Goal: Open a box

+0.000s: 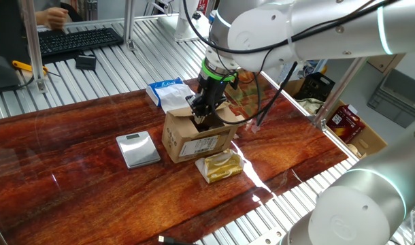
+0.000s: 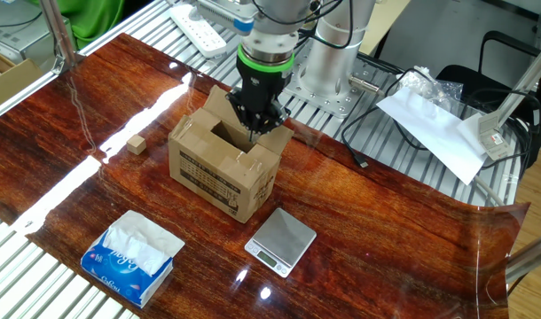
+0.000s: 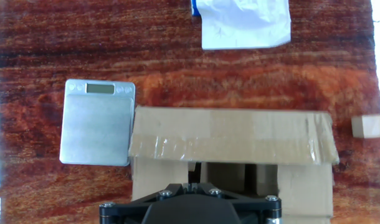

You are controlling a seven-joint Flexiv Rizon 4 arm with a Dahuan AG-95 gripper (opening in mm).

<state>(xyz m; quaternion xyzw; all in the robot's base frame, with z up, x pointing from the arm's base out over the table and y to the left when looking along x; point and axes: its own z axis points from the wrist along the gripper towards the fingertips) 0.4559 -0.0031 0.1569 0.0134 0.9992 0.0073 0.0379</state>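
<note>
scale [image 1: 138, 149] at left, box [image 1: 194, 139] mid-table, long axis roughly left-right. gripper [image 1: 206, 120] points down into its open top, fingers shut, apparently gripping nothing, tips hidden. rear flap lies just behind the hand.

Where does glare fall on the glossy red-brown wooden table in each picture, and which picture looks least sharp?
One fixed view: white streaks on the table near the yellow wrapped packet. The other fixed view: a bright band left of the brown cardboard box. Hand view: softest, bright patches along both side edges, flat silver scale slightly washed out.
</note>
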